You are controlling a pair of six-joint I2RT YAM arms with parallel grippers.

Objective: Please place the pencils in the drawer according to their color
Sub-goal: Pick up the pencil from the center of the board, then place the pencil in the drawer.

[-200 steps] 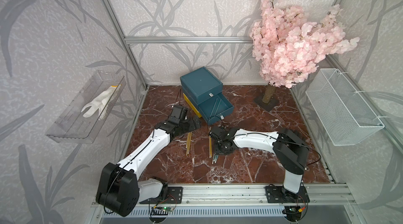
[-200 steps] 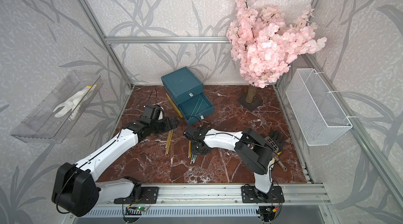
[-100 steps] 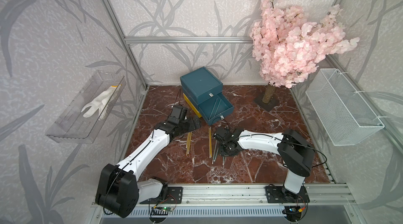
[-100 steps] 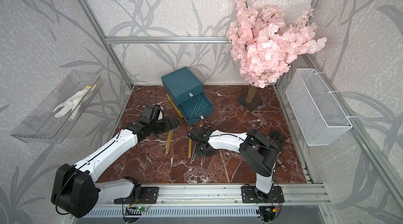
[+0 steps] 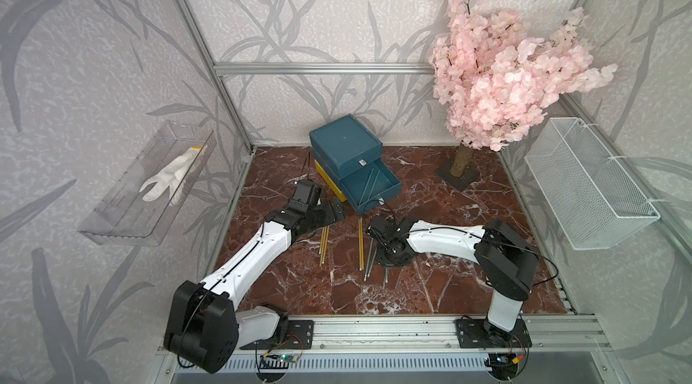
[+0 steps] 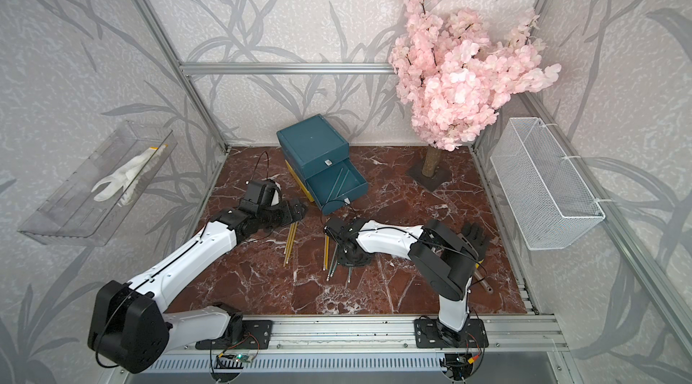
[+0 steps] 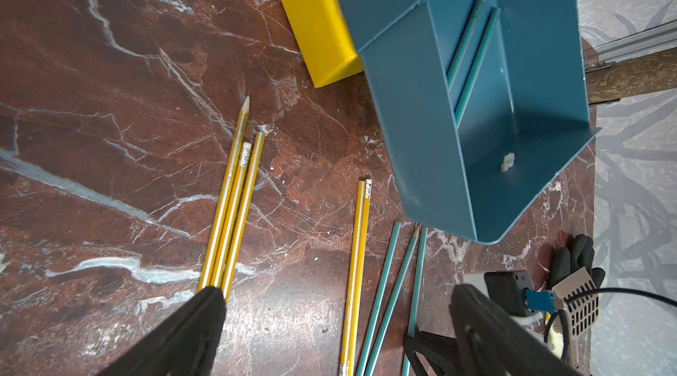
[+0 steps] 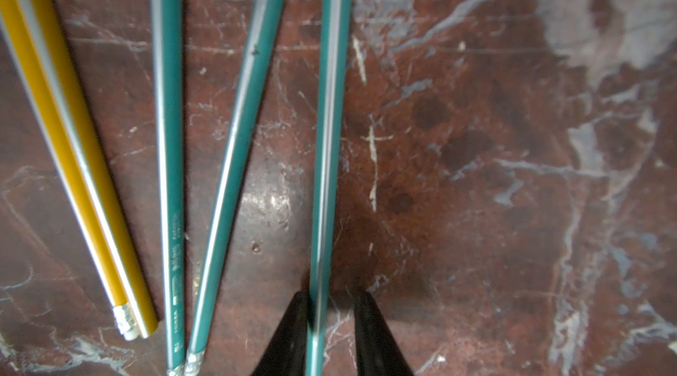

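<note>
The red marble worktop [image 5: 442,288] carries yellow pencils [image 7: 234,209], teal pencils [image 8: 168,136], the drawer [image 5: 342,139], a blossom tree [image 5: 460,161], a black glove [image 6: 473,236].

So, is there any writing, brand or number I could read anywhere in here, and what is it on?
No text here can be read.
Pale print along one thin teal-green pencil lying on the red marble tabletop: too blurred to read.
Nothing else shows lettering.

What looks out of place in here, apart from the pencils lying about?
A black glove lies on the marble table behind the right arm, and a white glove sits in the clear wall tray. Neither has to do with pencils. The drawer box stands askew to the walls.
</note>
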